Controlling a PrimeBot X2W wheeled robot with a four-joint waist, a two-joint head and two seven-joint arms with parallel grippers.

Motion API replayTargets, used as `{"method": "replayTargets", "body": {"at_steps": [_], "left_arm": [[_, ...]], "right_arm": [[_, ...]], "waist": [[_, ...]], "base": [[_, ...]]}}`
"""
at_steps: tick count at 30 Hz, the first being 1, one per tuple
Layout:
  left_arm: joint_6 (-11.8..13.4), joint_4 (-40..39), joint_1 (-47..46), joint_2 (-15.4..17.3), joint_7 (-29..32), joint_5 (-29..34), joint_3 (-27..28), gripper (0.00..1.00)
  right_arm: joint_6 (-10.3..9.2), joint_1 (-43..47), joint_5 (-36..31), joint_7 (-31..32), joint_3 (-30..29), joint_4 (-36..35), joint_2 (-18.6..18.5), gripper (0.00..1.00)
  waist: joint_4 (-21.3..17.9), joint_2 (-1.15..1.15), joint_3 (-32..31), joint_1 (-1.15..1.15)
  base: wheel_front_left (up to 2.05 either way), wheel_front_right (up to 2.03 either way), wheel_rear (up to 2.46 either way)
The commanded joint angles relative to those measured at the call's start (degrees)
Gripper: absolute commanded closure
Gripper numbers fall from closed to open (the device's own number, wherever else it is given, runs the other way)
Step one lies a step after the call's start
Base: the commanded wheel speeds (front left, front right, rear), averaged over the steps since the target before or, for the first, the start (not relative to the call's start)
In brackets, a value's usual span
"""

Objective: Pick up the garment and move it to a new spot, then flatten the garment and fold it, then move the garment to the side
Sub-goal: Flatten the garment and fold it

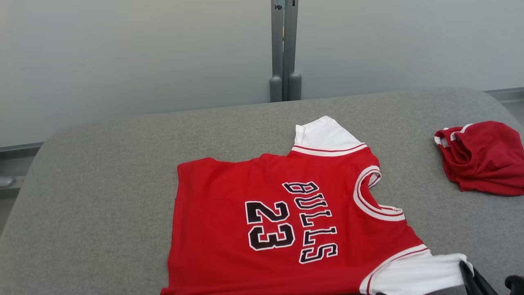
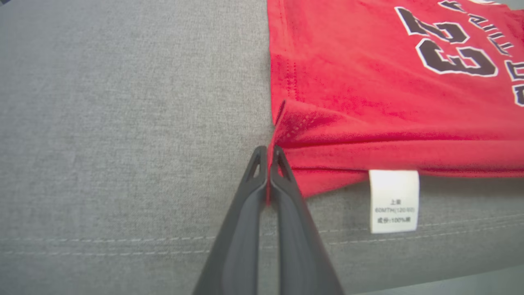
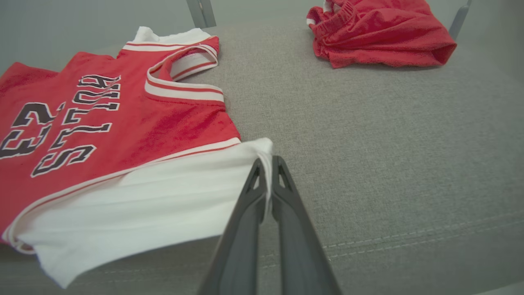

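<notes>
On the grey padded surface (image 1: 102,184), the red Bulls 23 jersey (image 1: 262,221) lies spread print-up, close to the front edge. Left gripper (image 2: 268,152): jaws closed on the hem corner. Right gripper (image 3: 268,164): jaws closed on the white sleeve (image 3: 163,196) edge. Judged status: flattening nearly complete; fold and side move outstanding. Bare surface lies left and beyond; crumpled red shorts (image 1: 485,157) occupy the far right.
</notes>
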Motion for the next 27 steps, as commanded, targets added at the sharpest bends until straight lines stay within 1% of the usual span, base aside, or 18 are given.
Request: {"method": "replayTargets", "body": {"at_steps": [1, 5, 9, 14, 15, 18, 21, 27], "left_arm": [[0.2, -1.3, -1.8, 0.4, 0.0, 0.1, 0.1, 1.0], [0.2, -5.0, -3.7, 0.3, 0.0, -0.2, -1.5, 1.0], [0.2, -8.4, -6.2, 1.4, 0.0, -1.0, -3.6, 1.0], [0.2, -7.2, -10.9, 2.1, 0.0, -1.4, -6.0, 1.0], [0.2, -6.0, -12.9, 2.1, 0.0, -1.5, -7.0, 1.0], [0.2, -4.2, -15.7, 2.1, 0.0, -1.4, -8.2, 1.0], [0.2, -2.7, -17.9, 2.0, 0.0, -1.4, -8.2, 1.0], [0.2, -0.8, -21.3, 1.4, 0.0, -0.3, -7.7, 1.0]], "right_arm": [[-0.24, -1.4, -0.1, -0.2, -0.5, -1.5, -0.1, 1.0], [-0.2, -4.7, -1.0, -0.2, 0.1, -4.4, 0.2, 1.0], [-0.19, -10.5, -1.7, -0.2, 1.1, -3.5, -0.1, 1.0], [-0.19, -18.2, -3.0, -0.1, 2.3, 1.3, 0.7, 1.0], [-0.18, -21.1, -3.6, -0.1, 3.1, 3.7, 1.0, 1.0], [-0.19, -24.5, -4.4, 0.1, 4.1, 7.5, 1.4, 1.0], [-0.18, -27.2, -4.7, 0.1, 4.7, 11.1, 1.6, 1.0], [-0.18, -31.3, -5.1, -0.1, 4.8, 16.2, 1.9, 1.0]], "waist": [[-0.4, 0.0, 0.4, 0.01], [-0.5, 0.0, 1.1, 0.01], [0.1, 0.0, 2.2, 0.01], [1.3, 0.0, 3.7, 0.01], [1.8, 0.0, 4.4, 0.01], [2.5, 0.0, 5.3, 0.01], [3.0, 0.0, 6.1, 0.01], [3.3, 0.0, 8.4, 0.01]], "base": [[0.0, 0.0, 0.0], [0.0, 0.0, 0.0], [0.0, 0.0, 0.0], [0.0, 0.0, 0.0], [0.0, 0.0, 0.0], [0.0, 0.0, 0.0], [0.0, 0.0, 0.0], [0.0, 0.0, 0.0]]}}
